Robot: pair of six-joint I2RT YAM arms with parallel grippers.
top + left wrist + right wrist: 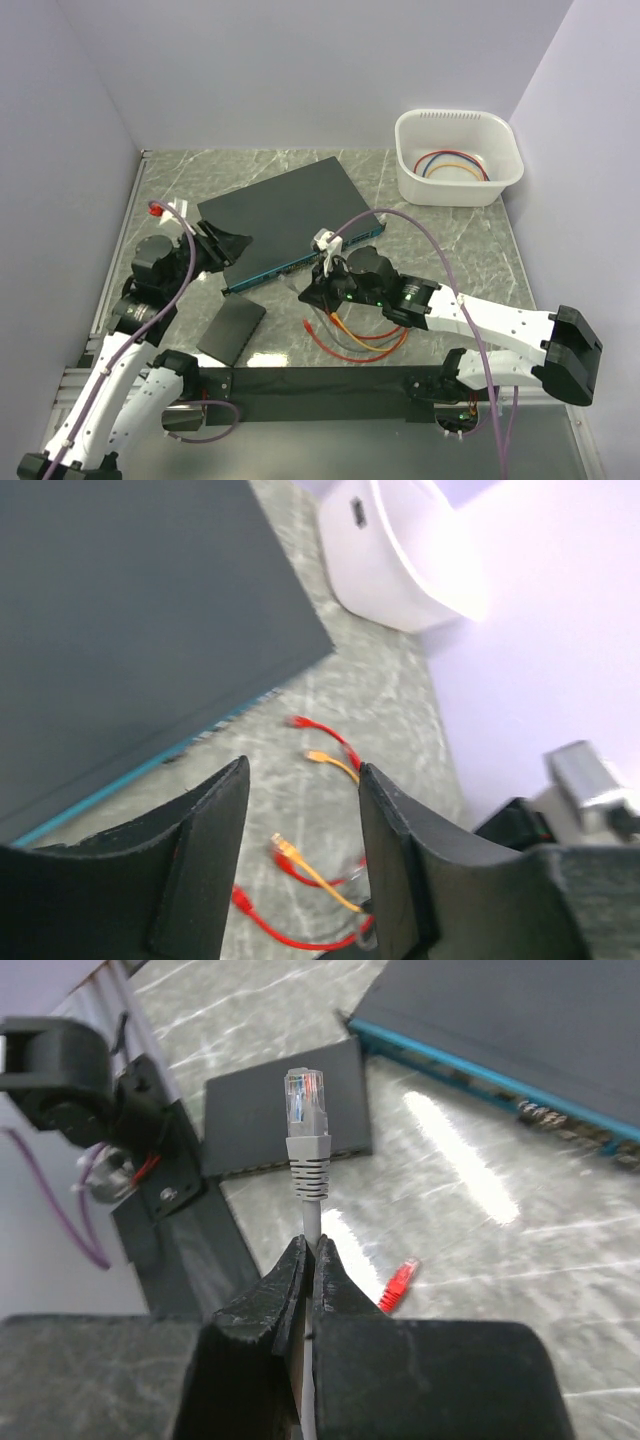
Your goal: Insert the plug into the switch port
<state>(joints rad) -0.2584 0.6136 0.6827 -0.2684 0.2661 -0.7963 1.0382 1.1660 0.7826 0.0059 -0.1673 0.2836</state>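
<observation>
On the marbled counter (pixel 440 270), just in front of the switch (pixel 290 215): loose red and orange patch cables (pixel 350 345), looped between the two arms. Left of those, a smaller flat black slab (pixel 231 330), apart from the switch. In the far right corner, a white tub (pixel 412 180) with more coiled cables inside. At the switch's left front corner, the left end effector (pixel 302 770), released, with only counter and cables visible through the gap. Switch itself: large, flat, dark grey, set diagonally mid-counter, teal-blue front edge with its socket row facing the arms. Right end effector (pixel 308 1255) clenched on the pale grey lead just behind the plug (pixel 305 1110). Plug held up off the counter, near the teal edge but apart from it; clear tip with coloured wires inside, ribbed grey boot beneath. Seemingly aimed more toward the slab than the sockets, though hard to judge from the wrist view.
</observation>
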